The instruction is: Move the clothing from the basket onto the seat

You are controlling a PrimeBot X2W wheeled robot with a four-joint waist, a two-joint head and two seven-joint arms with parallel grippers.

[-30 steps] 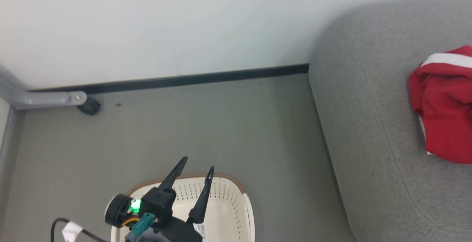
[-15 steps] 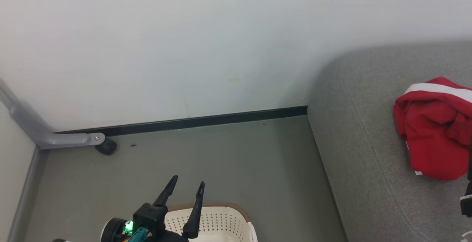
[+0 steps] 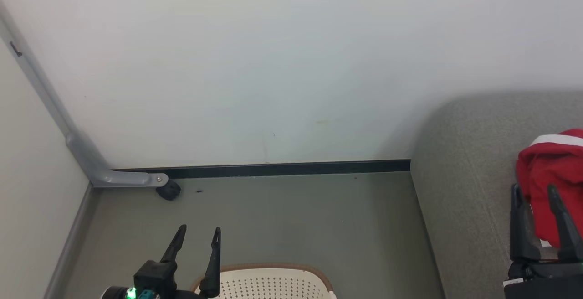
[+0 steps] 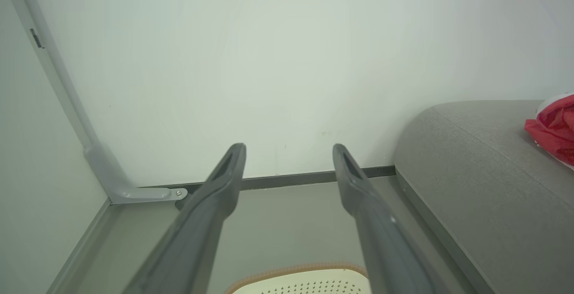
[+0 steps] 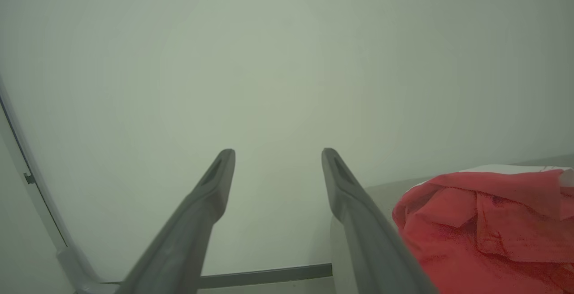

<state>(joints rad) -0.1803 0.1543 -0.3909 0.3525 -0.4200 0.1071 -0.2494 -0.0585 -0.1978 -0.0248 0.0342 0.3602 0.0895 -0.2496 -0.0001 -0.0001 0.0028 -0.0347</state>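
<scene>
One heap of clothing (image 3: pixel 553 171) – bright red, crumpled, with one white band across its top – lying on the seat (image 3: pixel 464 198), well in from the seat's rounded corner and from the edge that meets the floor. Cannot tell how many garments make up the heap. A scrap of white at its lower edge, too small to read.

One seat, grey woven fabric, with a stitched seam running along it near the edge.

Right gripper (image 3: pixel 534 188) just in front of the heap, over the seat, two dark fingers spread wide with nothing between them; in the right wrist view the red cloth just beside one finger, contact impossible to judge.

One basket (image 3: pixel 273 283) on the floor (image 3: pixel 296 217), well apart from the seat – cream, perforated wall, brown rim, with most of it cut off at the bottom of the head view. Left gripper (image 3: pixel 200 229) above the basket's left rim, two fingers likewise spread wide, gripping nothing.

Beyond these: one pale wall (image 3: pixel 291 62), one black skirting strip (image 3: pixel 282 169) along its foot, one grey bracket (image 3: pixel 114 178) in the floor's left corner, with one small black foot (image 3: pixel 168 192) at its end.
</scene>
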